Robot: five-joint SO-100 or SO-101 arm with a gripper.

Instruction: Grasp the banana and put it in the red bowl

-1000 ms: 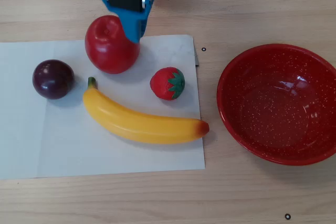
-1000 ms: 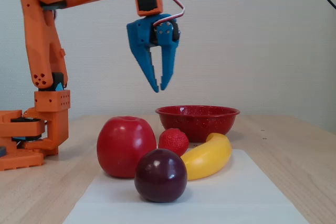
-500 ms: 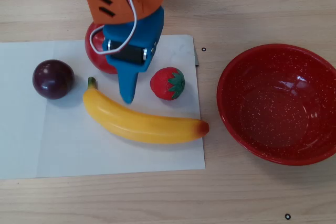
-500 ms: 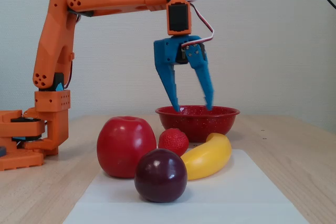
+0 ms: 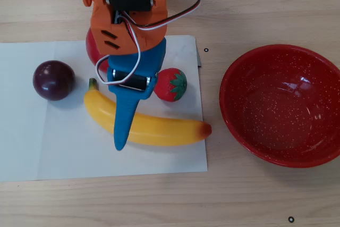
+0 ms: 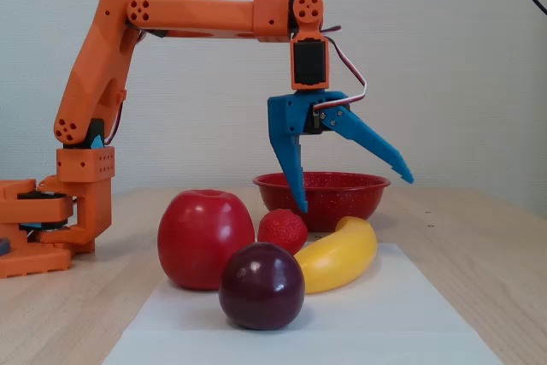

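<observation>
The yellow banana lies on a white sheet with its green stem to the left and its orange-red end to the right in the overhead view. In the fixed view the banana lies behind the plum. My blue gripper hangs over the banana's left half, wide open and empty. In the fixed view the gripper is above the banana, one finger pointing down and the other splayed out to the right. The red speckled bowl stands empty to the right of the sheet; it shows at the back in the fixed view.
A dark plum, a red apple partly under the arm, and a strawberry share the white sheet. The orange arm base stands at the left in the fixed view.
</observation>
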